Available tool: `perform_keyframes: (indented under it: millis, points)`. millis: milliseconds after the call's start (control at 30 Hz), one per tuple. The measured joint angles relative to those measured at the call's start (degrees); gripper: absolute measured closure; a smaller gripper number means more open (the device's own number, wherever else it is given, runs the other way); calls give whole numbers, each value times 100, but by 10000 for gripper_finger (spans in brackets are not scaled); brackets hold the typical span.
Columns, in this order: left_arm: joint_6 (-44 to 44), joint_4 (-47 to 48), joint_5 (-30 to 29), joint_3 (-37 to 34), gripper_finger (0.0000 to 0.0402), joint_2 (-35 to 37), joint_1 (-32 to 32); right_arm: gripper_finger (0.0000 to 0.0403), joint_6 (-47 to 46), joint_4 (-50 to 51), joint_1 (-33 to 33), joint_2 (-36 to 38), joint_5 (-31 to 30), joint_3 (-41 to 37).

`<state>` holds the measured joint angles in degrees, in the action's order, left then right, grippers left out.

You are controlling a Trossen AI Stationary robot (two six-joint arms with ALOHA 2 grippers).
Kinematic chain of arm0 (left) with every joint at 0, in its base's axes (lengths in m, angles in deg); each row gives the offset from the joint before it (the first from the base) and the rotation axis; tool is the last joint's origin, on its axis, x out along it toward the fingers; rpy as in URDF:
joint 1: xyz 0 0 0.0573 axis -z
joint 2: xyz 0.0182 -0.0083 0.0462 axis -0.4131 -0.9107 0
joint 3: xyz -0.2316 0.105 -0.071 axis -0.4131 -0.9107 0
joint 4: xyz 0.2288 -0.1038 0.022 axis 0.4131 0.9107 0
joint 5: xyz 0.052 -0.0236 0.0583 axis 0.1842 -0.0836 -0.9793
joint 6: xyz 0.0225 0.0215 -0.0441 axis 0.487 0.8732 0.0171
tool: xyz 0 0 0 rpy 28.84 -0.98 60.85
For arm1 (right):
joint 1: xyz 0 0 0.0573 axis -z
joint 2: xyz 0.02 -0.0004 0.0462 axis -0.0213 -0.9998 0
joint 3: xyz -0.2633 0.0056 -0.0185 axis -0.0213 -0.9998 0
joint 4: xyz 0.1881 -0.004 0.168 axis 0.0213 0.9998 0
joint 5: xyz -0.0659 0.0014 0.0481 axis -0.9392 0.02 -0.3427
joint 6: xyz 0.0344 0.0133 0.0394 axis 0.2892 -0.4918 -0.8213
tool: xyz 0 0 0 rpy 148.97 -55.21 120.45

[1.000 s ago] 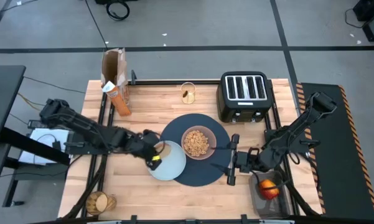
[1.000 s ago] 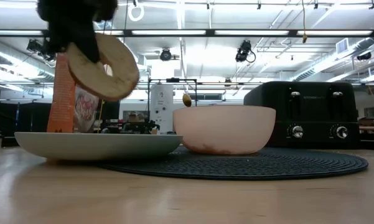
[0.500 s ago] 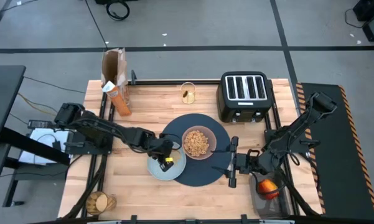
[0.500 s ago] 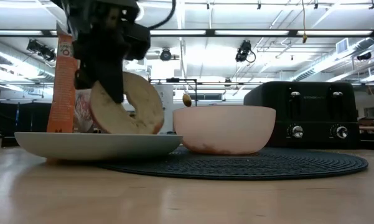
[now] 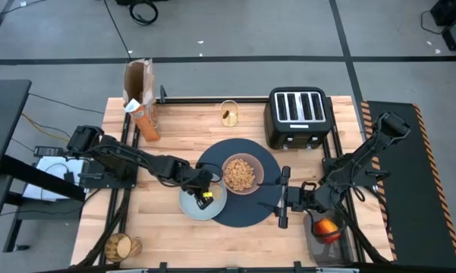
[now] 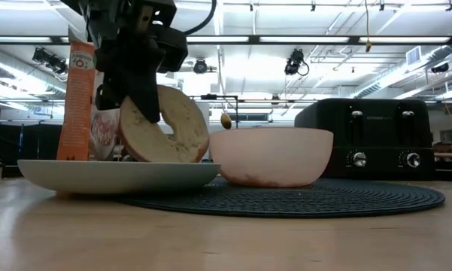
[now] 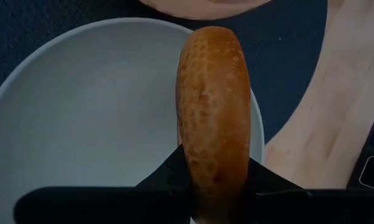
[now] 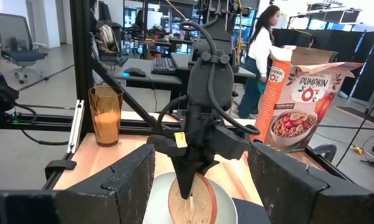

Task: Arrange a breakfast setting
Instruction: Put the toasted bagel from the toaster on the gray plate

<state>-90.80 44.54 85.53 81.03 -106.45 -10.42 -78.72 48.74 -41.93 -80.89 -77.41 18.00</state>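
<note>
My left gripper (image 5: 202,191) is shut on a bagel (image 6: 165,124) over the pale blue-grey plate (image 5: 191,209), which lies on the left edge of the round navy placemat (image 5: 246,212). The pinkish bowl (image 5: 241,173) of cereal stands on the mat beside the plate. My right gripper (image 5: 282,199) is open and empty at the mat's right edge. The red apple (image 5: 328,227) lies in a bin at the right. The amber tumbler (image 5: 121,246) stands at the near left corner. A clear glass (image 5: 229,114) at the far edge holds what looks like the gold spoon. My left gripper pinches the bagel's two flat faces (image 7: 202,177) between its two fingers, at the bagel's upper rim. The fingers point down from above. The bagel stands on edge, a little tilted, its lower rim (image 6: 162,158) down inside the plate; whether it touches the plate, I cannot tell.
A black four-slot toaster (image 5: 297,114) stands at the far right. An open orange cereal box (image 5: 143,117) stands at the far left. A person (image 8: 261,56) stands in the room beyond the table's left side.
My left gripper has gone down and toward the table's right edge, toward the bowl, with the bagel. The bagel, held on edge throughout, has come from above about the plate's middle down into the plate's right part.
</note>
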Motion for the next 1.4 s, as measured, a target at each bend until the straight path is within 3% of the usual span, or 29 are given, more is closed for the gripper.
perform_keyframes:
  millis: [233, 400, 767, 933, 1100, 1400]
  points:
    - [3, -219, -27, 2, 345, 22, -23, 141, -118, 4, 0, 0, 2, 0]
    - [6, -228, 439, -344, 350, 63, -296, 141, -319, 75, -29, 0, 21, 0]
    - [-186, -2341, 1183, -1933, 353, 1268, -1026, 141, -594, 288, -236, 2, 20, 3]
    - [-944, -3564, 1606, -2778, 354, 1299, -1194, 141, -632, 332, -234, 2, 13, 4]
    - [-1534, -4768, 1618, -3354, 348, 1250, -1203, 141, -634, 310, -171, 2, 1, 4]
    - [-1380, -4607, 1440, -3388, 341, 1252, -1189, 141, -678, 297, -75, 2, 19, 4]
